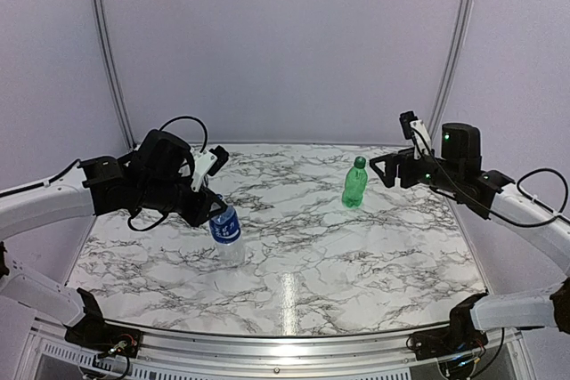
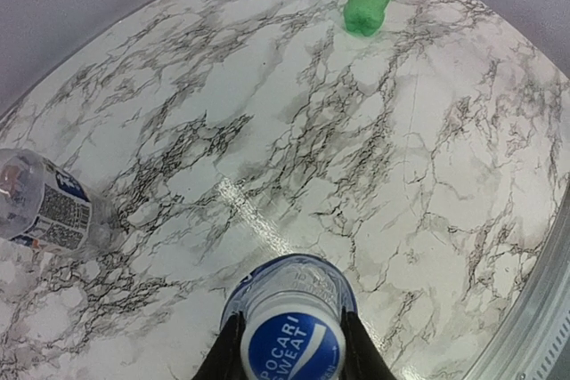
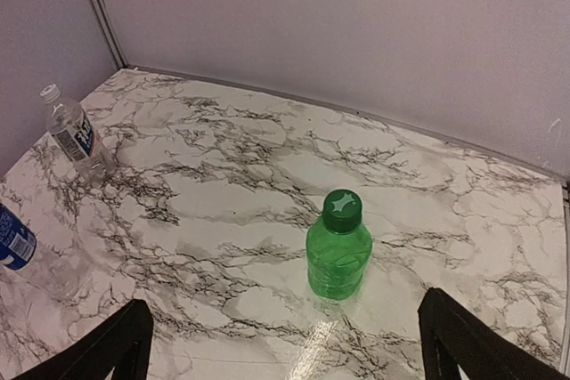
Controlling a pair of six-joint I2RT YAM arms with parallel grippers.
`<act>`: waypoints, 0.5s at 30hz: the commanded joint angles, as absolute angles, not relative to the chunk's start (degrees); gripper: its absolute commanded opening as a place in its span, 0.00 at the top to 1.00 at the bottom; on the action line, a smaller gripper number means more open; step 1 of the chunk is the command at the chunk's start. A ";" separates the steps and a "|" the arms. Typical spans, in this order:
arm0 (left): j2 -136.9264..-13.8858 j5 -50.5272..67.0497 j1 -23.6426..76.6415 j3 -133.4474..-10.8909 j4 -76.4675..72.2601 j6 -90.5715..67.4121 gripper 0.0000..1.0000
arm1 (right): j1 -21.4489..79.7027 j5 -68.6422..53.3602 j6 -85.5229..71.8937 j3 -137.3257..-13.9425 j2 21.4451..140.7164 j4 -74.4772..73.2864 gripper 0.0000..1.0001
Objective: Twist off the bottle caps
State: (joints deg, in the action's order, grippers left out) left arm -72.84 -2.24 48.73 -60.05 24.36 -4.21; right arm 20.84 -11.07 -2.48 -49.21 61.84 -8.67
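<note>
My left gripper [image 2: 292,337] is shut on the neck just below the blue bottle cap [image 2: 292,349], which tops the upright clear bottle with a blue label [image 1: 226,229] at the table's left. A black finger [image 2: 228,355] presses each side of the neck. The green bottle [image 3: 338,260] with its green cap [image 3: 342,206] stands at the back right. My right gripper [image 3: 285,358] hovers open in front of it and apart from it, holding nothing. A clear bottle with a white label [image 3: 77,138] and a whitish cap [image 3: 50,92] stands at the far left, hidden behind my left arm in the top view.
The marble tabletop [image 1: 303,246] is ringed by purple walls, with a metal rail [image 1: 285,344] along its near edge. The green bottle [image 1: 354,182] is just left of the right gripper [image 1: 385,169]. Open marble lies between the bottles.
</note>
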 commanded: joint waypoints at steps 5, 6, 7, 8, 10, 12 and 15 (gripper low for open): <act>-72.52 9.73 48.96 -63.54 18.21 -4.81 0.97 | 32.25 -20.74 2.33 -48.73 61.12 -4.91 0.02; -72.64 11.03 48.96 -64.07 17.47 -5.15 0.98 | 33.97 -22.84 2.51 -48.00 61.35 -3.32 0.02; -72.99 12.47 48.96 -64.74 16.88 -5.53 0.99 | 36.02 -24.63 2.61 -47.29 61.75 -1.55 0.01; -73.43 13.67 48.98 -65.53 16.35 -5.95 1.00 | 37.93 -25.58 2.94 -46.94 62.31 -0.71 0.02; -74.52 15.70 48.96 -66.92 15.30 -7.16 1.00 | 42.18 -25.87 4.17 -46.83 63.90 1.70 0.02; -75.55 16.87 49.02 -68.12 13.89 -8.79 1.00 | 45.75 -25.12 4.92 -47.37 65.89 2.83 0.01; -76.60 18.57 49.51 -68.99 11.43 -10.51 1.00 | 49.17 -23.65 5.01 -48.72 69.18 3.85 0.01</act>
